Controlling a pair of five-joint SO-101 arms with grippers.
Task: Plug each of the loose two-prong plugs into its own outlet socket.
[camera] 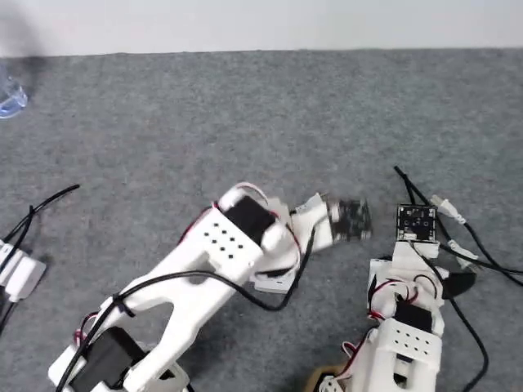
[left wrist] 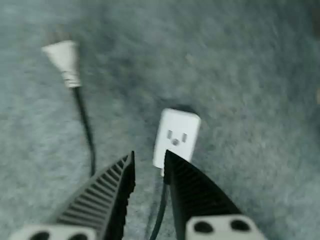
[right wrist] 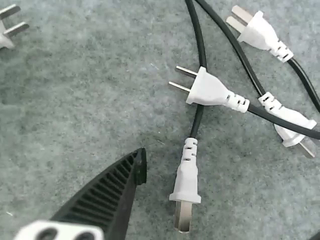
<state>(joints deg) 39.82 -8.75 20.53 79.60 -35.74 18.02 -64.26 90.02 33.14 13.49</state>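
My left gripper [left wrist: 149, 157] hangs low over the grey carpet, narrowly open, with nothing between its black fingers [left wrist: 114, 192]. Just beyond its tips lies a white outlet socket [left wrist: 176, 136], face up, and its black cable runs back under the gripper. A loose white two-prong plug [left wrist: 62, 57] on a black cable lies farther off to one side. In the high view the left gripper [camera: 350, 219] is near the table's middle. My right gripper [right wrist: 134, 170] is above several loose white plugs [right wrist: 210, 90], [right wrist: 185, 187], [right wrist: 257, 27], touching none.
Black cables [camera: 470, 253] cross one another at the right side of the carpet beside the right arm [camera: 409, 327]. Another white outlet block [camera: 20, 276] with cables lies at the left edge. A clear plastic item [camera: 10, 100] sits at the far left.
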